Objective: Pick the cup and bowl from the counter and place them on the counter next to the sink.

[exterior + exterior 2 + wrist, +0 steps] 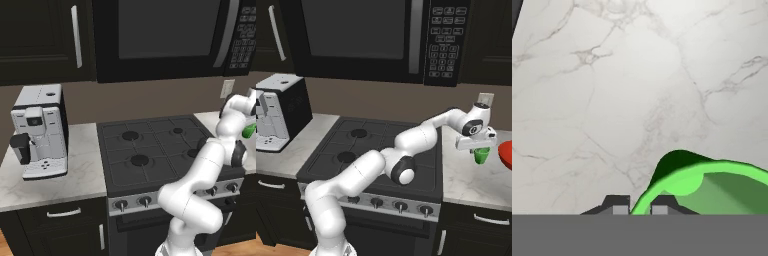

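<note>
Fingertips [616, 204] pinch green cup [712, 185] rim, one inside, one outside; gripper [478, 148] clenched on cup, cup hanging upright just below hand, probably just clear of marble counter [466, 180]; red bowl [506, 154] just right of hand.

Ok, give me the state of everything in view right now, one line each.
cup: upright, rim pinched by the jaws, over the counter
gripper: jaws shut on the cup's rim
bowl: on the counter, right of the cup, untouched
microwave: door closed
</note>
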Tool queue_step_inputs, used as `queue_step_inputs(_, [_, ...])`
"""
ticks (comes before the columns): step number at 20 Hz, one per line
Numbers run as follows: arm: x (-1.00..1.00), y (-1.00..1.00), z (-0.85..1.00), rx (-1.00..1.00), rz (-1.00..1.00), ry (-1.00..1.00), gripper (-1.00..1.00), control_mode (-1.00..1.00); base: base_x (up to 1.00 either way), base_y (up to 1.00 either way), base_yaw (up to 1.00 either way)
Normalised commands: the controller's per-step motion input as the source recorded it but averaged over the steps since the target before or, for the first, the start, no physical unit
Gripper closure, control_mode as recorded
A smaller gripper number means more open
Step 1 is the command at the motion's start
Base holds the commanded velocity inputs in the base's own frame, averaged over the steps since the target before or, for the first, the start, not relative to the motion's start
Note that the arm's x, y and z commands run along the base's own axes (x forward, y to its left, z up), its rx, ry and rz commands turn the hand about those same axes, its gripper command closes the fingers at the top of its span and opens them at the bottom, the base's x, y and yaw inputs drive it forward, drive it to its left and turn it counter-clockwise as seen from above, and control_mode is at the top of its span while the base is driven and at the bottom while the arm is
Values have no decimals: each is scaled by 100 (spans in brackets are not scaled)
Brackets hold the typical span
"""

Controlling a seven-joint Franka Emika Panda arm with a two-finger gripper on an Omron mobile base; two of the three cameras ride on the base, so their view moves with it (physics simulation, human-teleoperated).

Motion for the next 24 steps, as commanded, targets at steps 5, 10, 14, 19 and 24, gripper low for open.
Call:
queue_step_inputs(5, [-44, -7, 45, 15, 0, -16, 100, -100, 0, 0, 0])
queue_step_inputs(10, [-53, -4, 62, 13, 0, -16, 100, -100, 0, 0, 0])
queue_step_inputs(14, [-42, 5, 32, 3, 0, -11, 100, -100, 0, 0, 0])
queue_step_inputs(19, [-59, 6, 23, 2, 0, -6, 100, -100, 0, 0, 0])
queue_step_inputs(24, [-80, 1, 16, 3, 0, -5, 100, -100, 0, 0, 0])
